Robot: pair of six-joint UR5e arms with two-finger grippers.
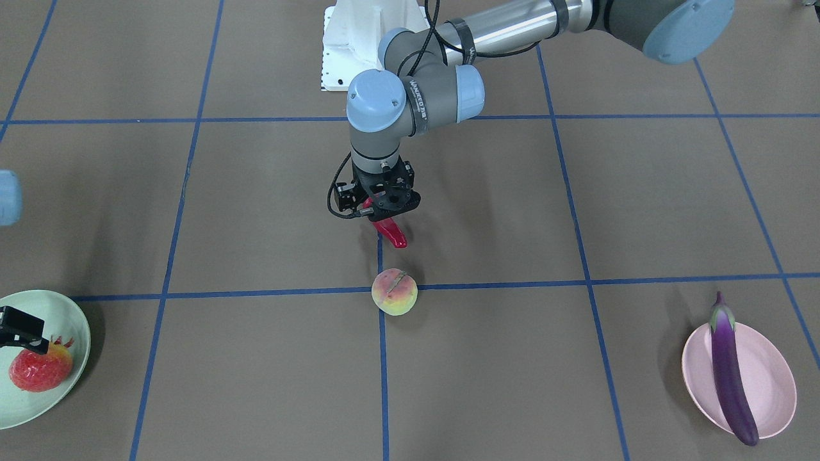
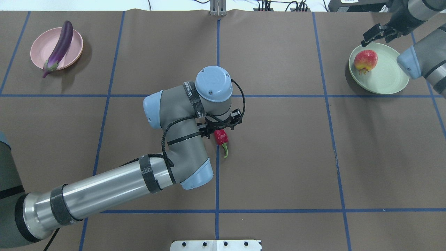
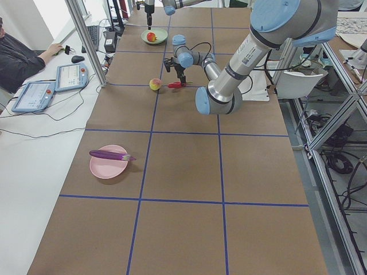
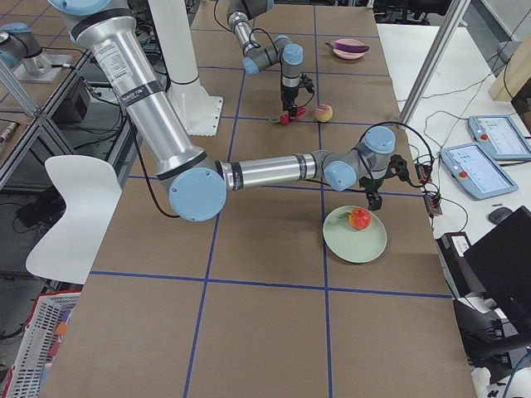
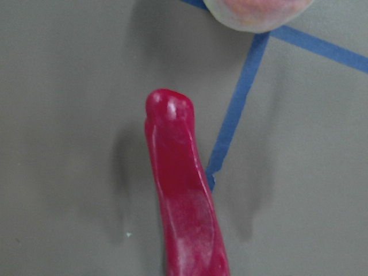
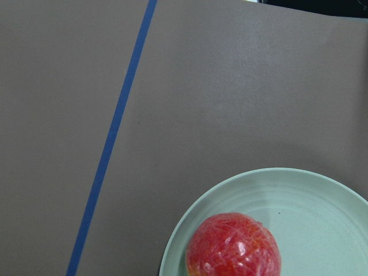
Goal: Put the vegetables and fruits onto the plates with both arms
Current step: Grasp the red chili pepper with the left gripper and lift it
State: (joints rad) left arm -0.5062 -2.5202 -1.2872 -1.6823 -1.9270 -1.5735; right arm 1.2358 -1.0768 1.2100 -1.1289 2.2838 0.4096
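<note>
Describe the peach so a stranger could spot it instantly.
Start at the middle of the brown table, where two blue tape lines cross. The peach sits on that crossing, just beyond the left gripper holding the red chili. It's the only round fruit lying directly on the table.

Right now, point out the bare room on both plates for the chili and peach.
Green plate: the half away from the fruit is bare; the right fingers hover near the fruit. Pink plate: only narrow strips flank the eggplant. Mid-table is crowded: left arm, chili, peach.

Robotics lab: tape-gridded table [image 3: 189, 229], teach pendants [image 3: 34, 96], operator [image 3: 16, 57].
</note>
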